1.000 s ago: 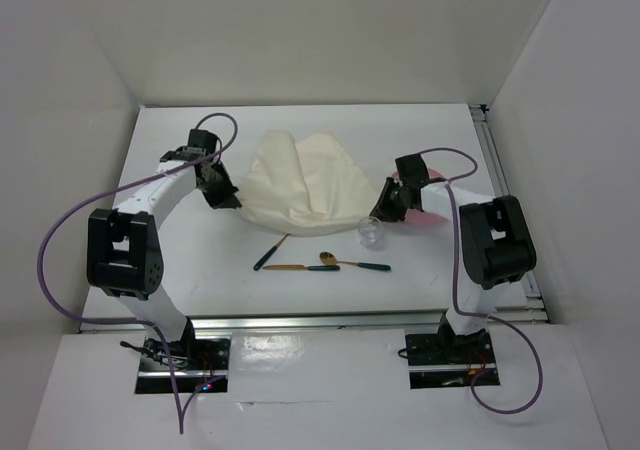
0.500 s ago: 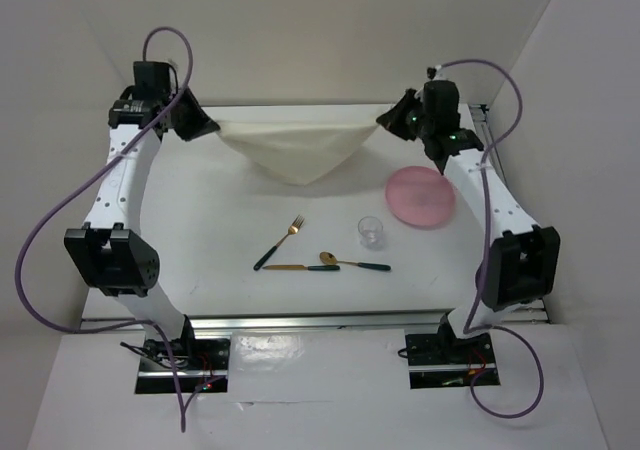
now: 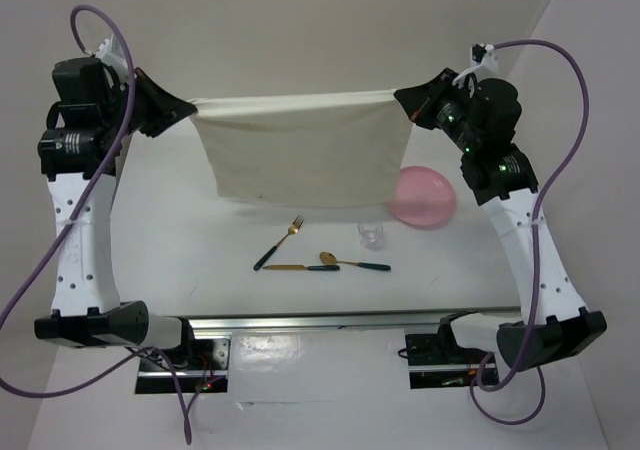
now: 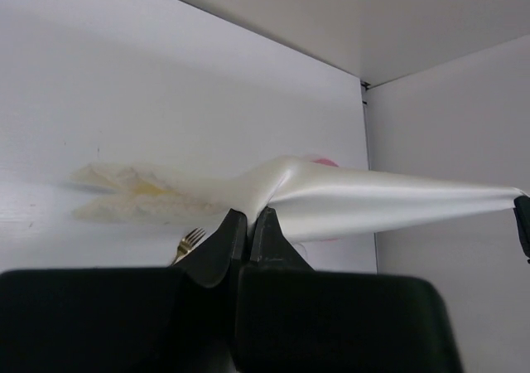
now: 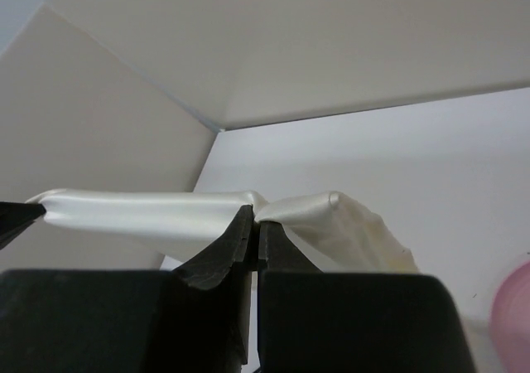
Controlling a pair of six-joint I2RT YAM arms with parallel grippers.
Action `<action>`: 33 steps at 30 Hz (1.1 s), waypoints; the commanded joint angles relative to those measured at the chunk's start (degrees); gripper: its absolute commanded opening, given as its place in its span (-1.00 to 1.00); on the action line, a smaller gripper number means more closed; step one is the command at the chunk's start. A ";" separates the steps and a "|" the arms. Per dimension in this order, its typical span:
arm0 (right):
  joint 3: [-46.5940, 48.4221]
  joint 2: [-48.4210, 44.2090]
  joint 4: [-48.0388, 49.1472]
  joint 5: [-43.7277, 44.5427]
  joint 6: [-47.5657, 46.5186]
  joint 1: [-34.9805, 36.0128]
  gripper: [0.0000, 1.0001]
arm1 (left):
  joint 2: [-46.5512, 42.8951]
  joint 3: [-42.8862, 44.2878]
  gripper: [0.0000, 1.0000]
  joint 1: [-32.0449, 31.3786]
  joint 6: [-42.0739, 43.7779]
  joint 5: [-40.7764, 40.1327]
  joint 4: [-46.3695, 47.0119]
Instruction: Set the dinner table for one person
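A cream cloth [image 3: 300, 150] hangs stretched between my two grippers, high above the white dinner table [image 3: 190, 240]. My left gripper [image 3: 190, 111] is shut on its left top corner, seen in the left wrist view [image 4: 250, 214]. My right gripper [image 3: 402, 97] is shut on its right top corner, seen in the right wrist view [image 5: 255, 211]. The cloth's lower edge hangs just above the table. On the table in front lie a gold fork [image 3: 279, 242], a knife [image 3: 300, 267], a spoon [image 3: 354, 262], a clear glass [image 3: 371, 233] and a pink plate [image 3: 424, 197].
Metal rails run along the table's near edge [image 3: 350, 317] and right edge. White walls enclose the table at the back and sides. Purple cables loop from both arms.
Both arms have risen and spread apart with the cloth. It went from a heap on the table to a sagging span, and now hangs taut as a flat sheet.
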 commanded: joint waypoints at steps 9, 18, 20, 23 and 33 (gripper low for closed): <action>-4.12 -1.34 1.69 6.81 -2.58 -1.51 -1.00 | 1.51 -1.37 -1.00 3.65 3.17 -4.98 -0.61; -2.37 21.06 13.03 6.81 -3.11 -1.51 -1.00 | 23.65 -2.19 -1.00 2.34 0.71 -3.57 11.17; 2.80 30.37 14.36 5.59 -3.11 -1.51 -1.00 | 30.41 4.56 -0.81 1.63 0.71 -5.32 10.48; 14.22 42.24 9.28 4.53 -3.63 -1.51 0.02 | 44.04 18.26 -0.23 1.10 1.41 -5.33 4.19; 6.18 36.48 9.44 3.12 -4.69 -1.51 0.52 | 38.37 8.74 0.89 -0.04 3.26 -7.88 8.72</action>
